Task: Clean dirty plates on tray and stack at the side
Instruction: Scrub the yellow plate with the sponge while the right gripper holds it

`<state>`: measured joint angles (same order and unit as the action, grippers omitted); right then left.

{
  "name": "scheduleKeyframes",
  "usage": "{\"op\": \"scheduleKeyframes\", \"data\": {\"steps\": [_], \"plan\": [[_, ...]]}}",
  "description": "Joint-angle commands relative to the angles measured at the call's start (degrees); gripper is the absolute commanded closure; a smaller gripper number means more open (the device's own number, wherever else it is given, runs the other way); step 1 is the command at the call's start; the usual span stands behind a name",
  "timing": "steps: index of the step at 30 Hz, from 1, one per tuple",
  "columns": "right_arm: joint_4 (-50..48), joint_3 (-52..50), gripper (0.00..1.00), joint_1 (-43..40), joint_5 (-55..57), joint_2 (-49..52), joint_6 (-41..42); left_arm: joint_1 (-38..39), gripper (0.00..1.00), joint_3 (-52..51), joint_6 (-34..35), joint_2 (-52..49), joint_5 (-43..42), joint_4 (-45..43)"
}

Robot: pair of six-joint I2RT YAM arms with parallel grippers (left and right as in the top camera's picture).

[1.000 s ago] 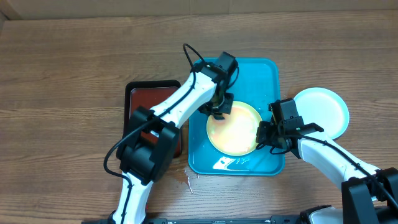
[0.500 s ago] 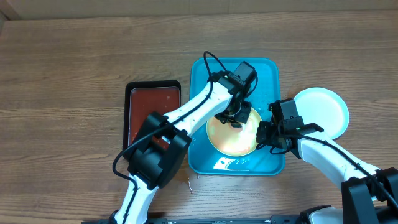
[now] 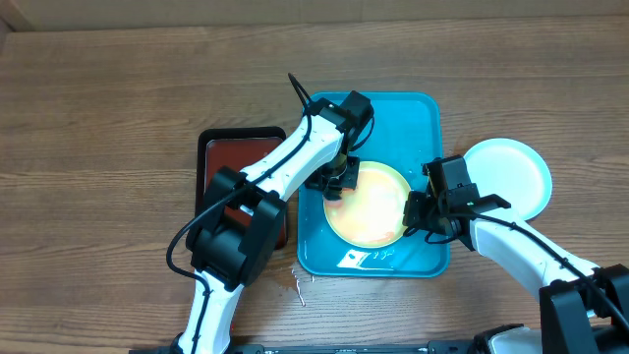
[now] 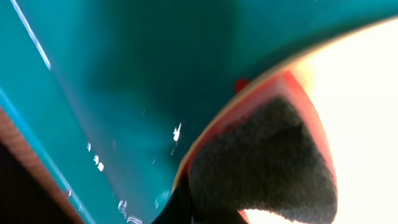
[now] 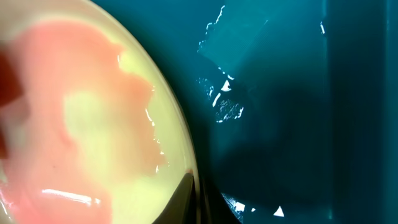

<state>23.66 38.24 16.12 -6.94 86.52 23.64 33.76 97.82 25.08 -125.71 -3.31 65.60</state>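
left jaws: i never see the fingers themselves. in the left wrist view a dark grey sponge point(image 4: 261, 168) with a red edge fills the spot where they meet, and everything there is blurred. i read the left jaws as together, clamped on that sponge. the sponge lies against the left rim of the yellow-green plate point(image 3: 375, 211), all of it inside the rim. from overhead the wrist covers the sponge, so i cannot make it out there.

right jaws: only a dark sliver of a finger shows at the bottom edge of the right wrist view, and the plate rim runs straight into it. the right jaws are together, pinched on the right rim of that plate. overhead agrees, with the right wrist sitting at the plate's right edge.

the plate lies flat in the near half of the turquoise tray. its pale centre carries a wet pink smear point(image 5: 68, 62), cut off at the left of the right wrist view. water glints point(image 5: 224, 106) spot the tray floor beside it.

a light-blue plate point(image 3: 511, 177) sits on the desk point(image 3: 118, 98) just right of the tray, its near left part hidden by the right arm. a dark-red tray point(image 3: 231, 162) lies left of the turquoise one, partly covered by the left arm point(image 3: 280, 162).
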Motion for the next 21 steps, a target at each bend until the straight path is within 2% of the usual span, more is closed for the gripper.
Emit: {"op": "scheduleKeyframes", "data": {"steps": [1,7,10,18,21], "plan": [[0.87,-0.46,0.96,-0.37,2.78,0.39,-1.07,-0.39,0.96,-0.28,-1.16,-0.63,0.24,1.86],[0.83,-0.46,0.96,-0.37,2.78,0.39,-1.07,3.69,0.96,-0.39,-2.12,-0.70,-1.66,-4.85],[0.85,-0.46,0.96,-0.37,2.78,0.39,-1.07,4.44,0.96,-0.39,0.37,-1.40,-3.63,-8.68],[0.79,-0.46,0.96,-0.37,2.80,0.39,-1.07,4.15,0.96,-0.37,-0.15,-6.82,-24.24,-9.11],[0.87,-0.46,0.96,-0.37,2.78,0.39,-1.09,4.15,0.96,-0.37,-1.46,-7.50,-26.47,-5.44]]}}
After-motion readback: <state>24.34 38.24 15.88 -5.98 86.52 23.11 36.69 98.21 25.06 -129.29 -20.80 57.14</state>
